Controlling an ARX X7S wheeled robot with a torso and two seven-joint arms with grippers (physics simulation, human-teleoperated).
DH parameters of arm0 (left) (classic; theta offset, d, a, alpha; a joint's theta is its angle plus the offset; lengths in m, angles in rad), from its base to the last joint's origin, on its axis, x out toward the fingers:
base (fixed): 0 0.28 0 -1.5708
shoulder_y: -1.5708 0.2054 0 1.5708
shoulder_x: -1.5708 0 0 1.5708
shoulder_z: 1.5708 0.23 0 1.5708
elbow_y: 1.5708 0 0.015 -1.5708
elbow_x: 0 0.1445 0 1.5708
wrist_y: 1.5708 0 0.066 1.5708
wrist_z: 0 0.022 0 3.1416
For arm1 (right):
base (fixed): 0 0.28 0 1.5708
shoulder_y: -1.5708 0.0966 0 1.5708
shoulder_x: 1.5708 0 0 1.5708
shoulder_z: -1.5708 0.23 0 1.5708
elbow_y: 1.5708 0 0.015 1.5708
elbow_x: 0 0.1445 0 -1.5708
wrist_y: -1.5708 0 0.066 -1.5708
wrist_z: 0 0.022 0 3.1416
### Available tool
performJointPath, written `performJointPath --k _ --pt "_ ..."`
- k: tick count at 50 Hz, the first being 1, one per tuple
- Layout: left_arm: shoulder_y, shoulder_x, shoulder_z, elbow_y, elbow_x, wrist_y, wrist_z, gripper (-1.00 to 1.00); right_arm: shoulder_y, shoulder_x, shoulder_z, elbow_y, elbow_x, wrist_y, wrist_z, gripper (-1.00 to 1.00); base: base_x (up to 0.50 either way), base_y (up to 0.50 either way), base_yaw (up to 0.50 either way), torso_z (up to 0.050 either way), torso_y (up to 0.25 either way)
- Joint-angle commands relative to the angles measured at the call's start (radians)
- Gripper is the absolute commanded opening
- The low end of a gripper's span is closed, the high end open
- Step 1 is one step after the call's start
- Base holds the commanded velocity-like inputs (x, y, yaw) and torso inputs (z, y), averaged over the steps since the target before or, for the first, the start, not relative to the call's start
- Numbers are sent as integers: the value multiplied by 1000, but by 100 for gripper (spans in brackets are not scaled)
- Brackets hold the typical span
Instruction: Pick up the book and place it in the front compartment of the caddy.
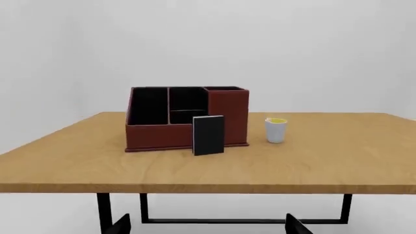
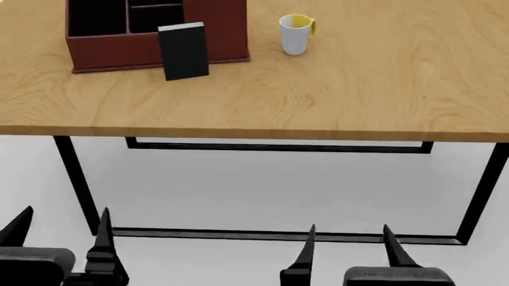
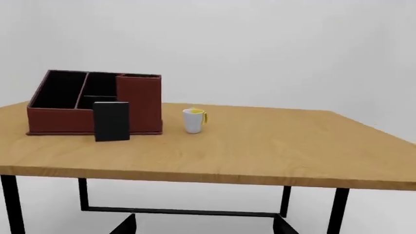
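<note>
While book stands upright just in front of caddy on far bench, left gripper and right gripper hang low, near, well apart from it, jaws spread.

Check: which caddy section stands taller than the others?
The right-end section of the caddy, nearest the mug; its walls rise higher, and the book stands before it.

The caddy sits on the desk toward its far left. The book stands upright just in front of the caddy's front wall. The mug stands to the caddy's right, apart from it.
</note>
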Motion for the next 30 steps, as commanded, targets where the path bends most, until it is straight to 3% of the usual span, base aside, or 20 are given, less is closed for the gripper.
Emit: performJointPath --k 1,11,17,18,20,22,25,30 --pt "-80 -44 -24 320 -54 -248 -39 100 91 36 -7 -303 -17 270 43 100 0 0 0 0 0" --pt "-182 -87 -72 642 -114 -627 -94 100 265 75 -52 -713 -51 759 51 100 0 0 0 0 0" --pt "-262 -99 -174 796 -248 -843 -130 100 334 79 -93 -840 -98 919 59 100 0 0 0 0 0" --pt "-272 -165 -169 796 -354 -840 -238 100 339 59 -98 -840 -141 925 25 100 0 0 0 0 0" --pt "-295 -371 -169 796 -654 -725 -538 100 342 -100 -139 -840 -441 906 -268 100 0 0 0 0 0" --pt "-329 -527 -90 796 -903 -614 -761 100 357 -101 -167 -840 -545 916 -288 100 0 0 0 0 0" --pt "-364 -694 60 796 -974 -443 -921 100 361 -101 -176 -840 -544 916 -281 100 0 0 0 0 0" --pt "-421 -851 263 796 -963 -253 -1039 100 354 -101 -189 -840 -551 909 -258 100 0 0 0 0 0"
